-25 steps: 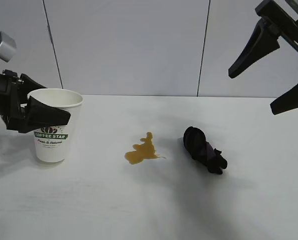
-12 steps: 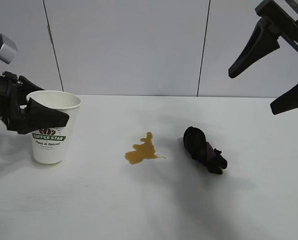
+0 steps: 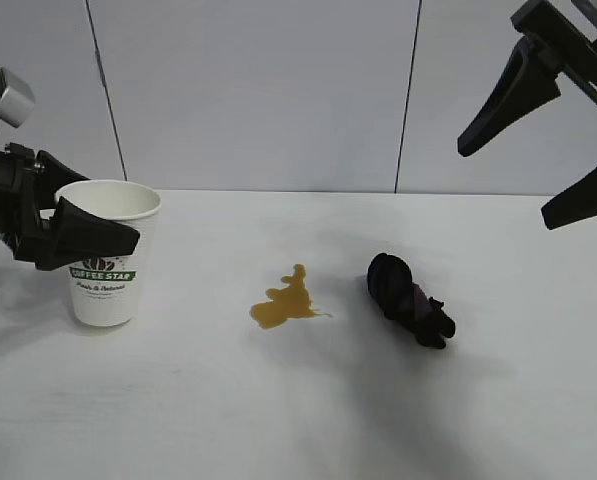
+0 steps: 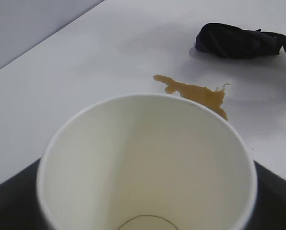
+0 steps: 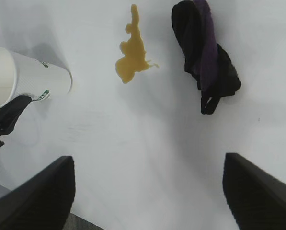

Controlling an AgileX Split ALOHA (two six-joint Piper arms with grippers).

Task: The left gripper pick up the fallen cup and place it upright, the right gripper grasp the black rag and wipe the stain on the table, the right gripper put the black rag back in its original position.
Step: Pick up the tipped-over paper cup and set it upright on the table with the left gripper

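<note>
With the cup [image 3: 106,255] upright on the tabletop [image 3: 308,400] at its left side, the left pincer [image 3: 90,232], jaws spread around it, should back straight off without tipping it, while the right pincer [image 3: 538,150] hangs wide above the rag [image 3: 410,299].

White cup [image 3: 109,255], amber stain [image 3: 285,300], black rag [image 3: 409,299].

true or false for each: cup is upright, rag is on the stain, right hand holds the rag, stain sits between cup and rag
1. The cup stands upright on the table. True.
2. The black rag lies on the stain. False: it lies beside it, apart.
3. The right hand holds the rag. False: it hangs open above the table, empty.
4. The stain sits between cup and rag. True.
5. The left hand is at the cup. True.
</note>
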